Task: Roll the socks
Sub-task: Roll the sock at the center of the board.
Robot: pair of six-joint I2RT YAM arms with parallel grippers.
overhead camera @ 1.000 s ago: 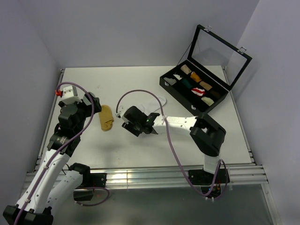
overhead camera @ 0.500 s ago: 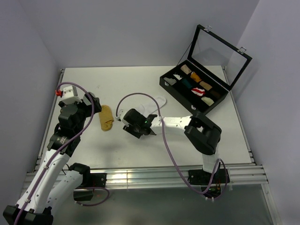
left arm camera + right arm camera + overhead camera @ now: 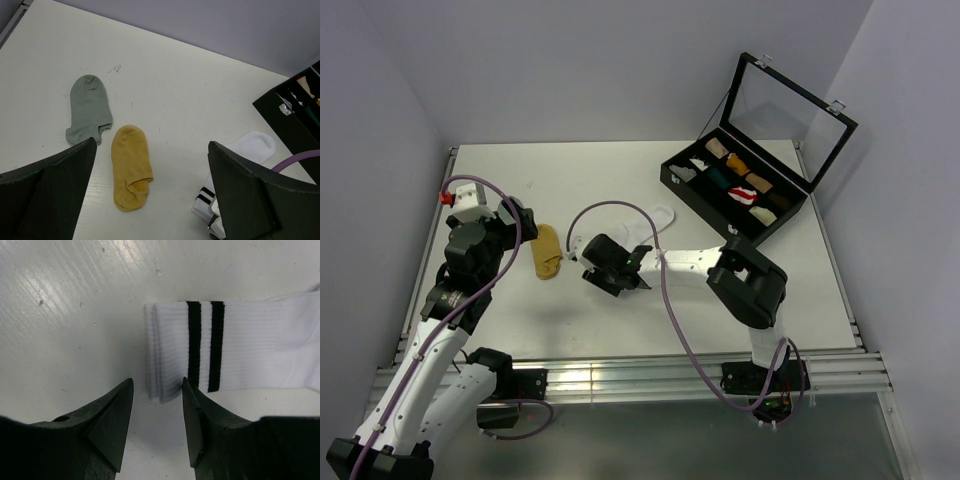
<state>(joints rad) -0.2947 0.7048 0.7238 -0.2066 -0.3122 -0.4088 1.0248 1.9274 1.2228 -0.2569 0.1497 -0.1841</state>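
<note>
Matte white desk (image 3: 620, 170) from above: a flat mustard sock (image 3: 549, 252) lies left and a black compartmented case (image 3: 700, 203) sits far right.

Left wrist: the left hand (image 3: 152, 145) gapes wide and empty above the smooth grey sock (image 3: 89, 109), which lies beside the mustard one, with the white sock (image 3: 250, 147) to the right.

Right wrist: the right hand (image 3: 157, 381) is half open and grips nothing; the corner of the ribbed, black-striped cuff lies between its tips.

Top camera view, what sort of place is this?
Probably a robot lab test cell: left arm and right arm bolted to a walled-in white table, plus a yellow sock and glass-lidded black case as props.
</note>
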